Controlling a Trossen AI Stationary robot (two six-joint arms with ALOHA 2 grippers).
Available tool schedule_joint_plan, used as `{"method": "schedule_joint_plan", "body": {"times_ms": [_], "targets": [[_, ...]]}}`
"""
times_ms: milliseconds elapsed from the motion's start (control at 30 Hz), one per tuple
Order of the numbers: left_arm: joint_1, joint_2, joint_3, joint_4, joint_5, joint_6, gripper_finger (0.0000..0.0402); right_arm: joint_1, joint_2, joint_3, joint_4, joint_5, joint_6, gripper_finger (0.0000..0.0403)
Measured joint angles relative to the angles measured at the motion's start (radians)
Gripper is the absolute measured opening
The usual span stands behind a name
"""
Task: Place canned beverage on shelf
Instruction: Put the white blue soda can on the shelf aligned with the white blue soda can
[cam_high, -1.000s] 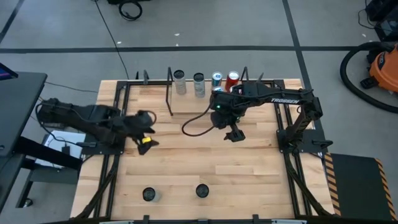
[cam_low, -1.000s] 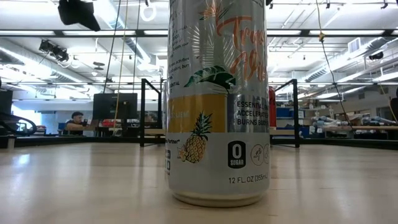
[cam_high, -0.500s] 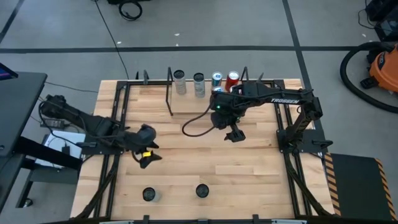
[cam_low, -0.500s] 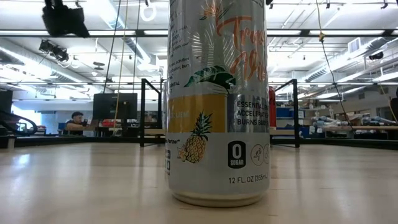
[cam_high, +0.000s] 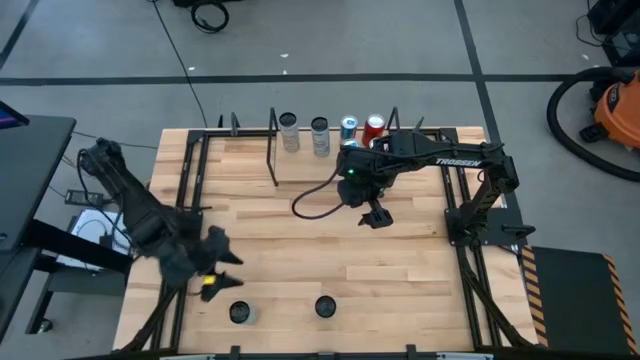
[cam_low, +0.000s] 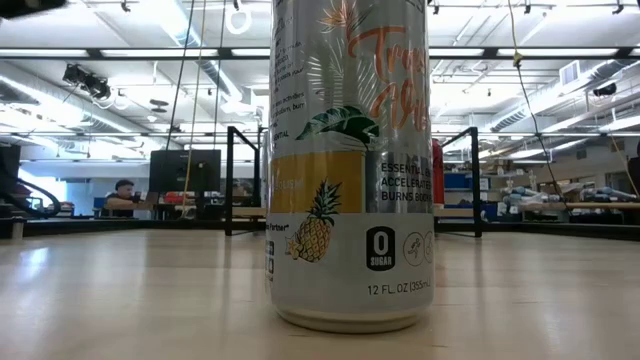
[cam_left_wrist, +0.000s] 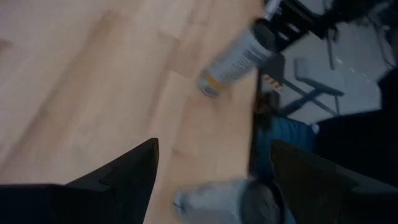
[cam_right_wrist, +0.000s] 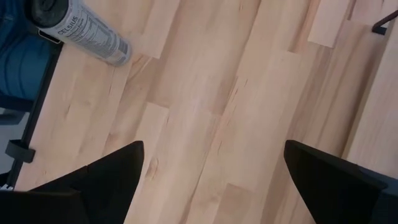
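Observation:
Two cans stand upright on their bases near the table's near edge: a left one (cam_high: 240, 313) and a right one (cam_high: 325, 306). The right one, silver with a pineapple print, fills the low view (cam_low: 350, 160). My left gripper (cam_high: 220, 280) is open and hovers just to the far left of the left can, which shows blurred between its fingers in the left wrist view (cam_left_wrist: 217, 200). My right gripper (cam_high: 375, 215) is open and empty over mid-table. The shelf (cam_high: 272, 155) stands at the far edge with several cans (cam_high: 320, 135) on it.
Black frame rails run along the table's left (cam_high: 185, 200) and right (cam_high: 460, 200) sides. A black cable (cam_high: 315, 195) loops in the air from my right arm. Bare wood lies between the shelf and the two near cans.
My left gripper has swung from mid-left of the table toward the near edge, ending close to the left can. It has stayed open. My right arm and all cans have kept still.

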Motion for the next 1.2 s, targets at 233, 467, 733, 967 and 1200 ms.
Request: {"method": "schedule_joint_plan", "body": {"times_ms": [233,467,733,967,1200], "targets": [[-0.151,0.047,0.000,-0.015,-0.016,-0.039,0.0307,0.000,0.000,0.000,0.046,0.000,0.078,0.0396],[-0.240,0.148,0.000,-0.028,-0.016,-0.148,0.0307,0.000,0.000,0.000,0.066,0.000,0.106,0.0396],[-0.308,0.266,0.000,0.012,-0.016,-0.292,0.0307,0.000,0.000,0.000,0.109,0.000,0.106,0.0396],[-0.319,0.342,0.000,0.132,-0.098,-0.301,0.0307,0.000,0.000,0.000,0.109,0.000,0.105,0.0396],[-0.320,0.414,0.001,0.175,-0.126,-0.363,0.0307,0.000,0.001,0.000,0.111,0.000,0.102,0.0396]]}}
